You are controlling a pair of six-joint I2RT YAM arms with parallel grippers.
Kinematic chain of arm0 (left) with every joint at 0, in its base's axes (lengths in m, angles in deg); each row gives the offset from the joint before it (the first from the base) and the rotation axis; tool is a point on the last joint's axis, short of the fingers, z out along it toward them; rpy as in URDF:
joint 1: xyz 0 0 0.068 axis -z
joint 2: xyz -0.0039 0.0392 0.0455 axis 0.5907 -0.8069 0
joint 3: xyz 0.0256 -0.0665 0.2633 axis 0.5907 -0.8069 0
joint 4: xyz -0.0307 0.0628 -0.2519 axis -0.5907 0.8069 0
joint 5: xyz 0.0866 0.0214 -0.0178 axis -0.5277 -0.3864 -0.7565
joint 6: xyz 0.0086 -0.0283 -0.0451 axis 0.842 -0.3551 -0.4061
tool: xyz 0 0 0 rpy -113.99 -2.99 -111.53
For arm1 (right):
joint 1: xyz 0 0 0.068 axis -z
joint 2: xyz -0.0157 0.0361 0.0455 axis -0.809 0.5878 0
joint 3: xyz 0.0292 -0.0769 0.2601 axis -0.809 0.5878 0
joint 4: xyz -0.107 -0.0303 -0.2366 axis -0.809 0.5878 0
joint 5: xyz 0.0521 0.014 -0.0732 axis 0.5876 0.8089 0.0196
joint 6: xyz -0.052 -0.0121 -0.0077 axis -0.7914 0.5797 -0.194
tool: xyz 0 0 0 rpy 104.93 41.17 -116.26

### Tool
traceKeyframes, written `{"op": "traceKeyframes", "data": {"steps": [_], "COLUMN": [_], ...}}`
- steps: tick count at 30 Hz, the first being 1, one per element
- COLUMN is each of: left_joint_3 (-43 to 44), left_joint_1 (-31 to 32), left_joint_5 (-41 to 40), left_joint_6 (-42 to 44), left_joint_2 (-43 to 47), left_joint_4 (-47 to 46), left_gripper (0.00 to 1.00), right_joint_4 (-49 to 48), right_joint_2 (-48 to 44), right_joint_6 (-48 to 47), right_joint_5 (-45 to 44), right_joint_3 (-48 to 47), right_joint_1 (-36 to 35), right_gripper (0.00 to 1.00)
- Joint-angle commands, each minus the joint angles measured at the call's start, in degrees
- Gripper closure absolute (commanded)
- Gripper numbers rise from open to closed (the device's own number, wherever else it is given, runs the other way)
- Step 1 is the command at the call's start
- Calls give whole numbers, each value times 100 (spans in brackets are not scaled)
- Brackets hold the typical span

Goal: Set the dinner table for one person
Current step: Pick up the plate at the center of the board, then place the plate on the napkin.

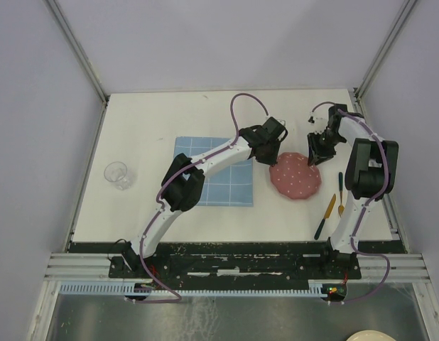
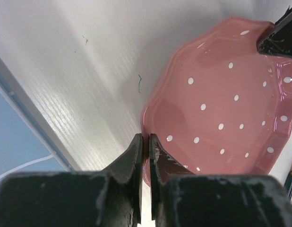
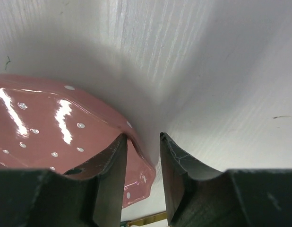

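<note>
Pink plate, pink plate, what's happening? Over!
Left fingers pinch the pink plate's rim. Right fingers open astride its other edge. Plate over the dinner table, beside the blue placemat.

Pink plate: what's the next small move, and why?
Probably drag the plate left onto the blue placemat: the left fingers pinch its rim, the right fingers stand open at its other edge, and the plate lies on bare table beside the placemat.

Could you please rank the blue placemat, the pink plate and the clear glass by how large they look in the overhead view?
1. Blue placemat, partly hidden by the left arm.
2. Pink plate.
3. Clear glass.
All lie at a similar distance from the camera, so the order is firm.
</note>
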Motion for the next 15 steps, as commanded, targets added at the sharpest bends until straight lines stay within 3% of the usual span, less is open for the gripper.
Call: {"op": "traceKeyframes", "data": {"steps": [1,5,7,8,15], "left_joint_3": [179,247,283,304,390], "left_joint_1": [-47,-58,-52,-48,-56], "left_joint_5": [3,-23,-15,-31,-84], "left_joint_6": [244,253,255,252,279], "left_joint_2": [401,353,328,312,284], "left_joint_4": [-233,-246,-255,-251,-267], "left_gripper": [97,97,97,97,97], "right_joint_4": [-92,-55,13,19,36], "right_joint_2": [47,95,130,143,59], "right_joint_6": [-235,-286,-299,-298,-228], "right_joint_5": [354,569,778,816,621], "right_joint_3": [148,161,138,147,91], "right_joint_1": [59,67,71,70,67], "right_gripper": [59,67,93,98,98]}}
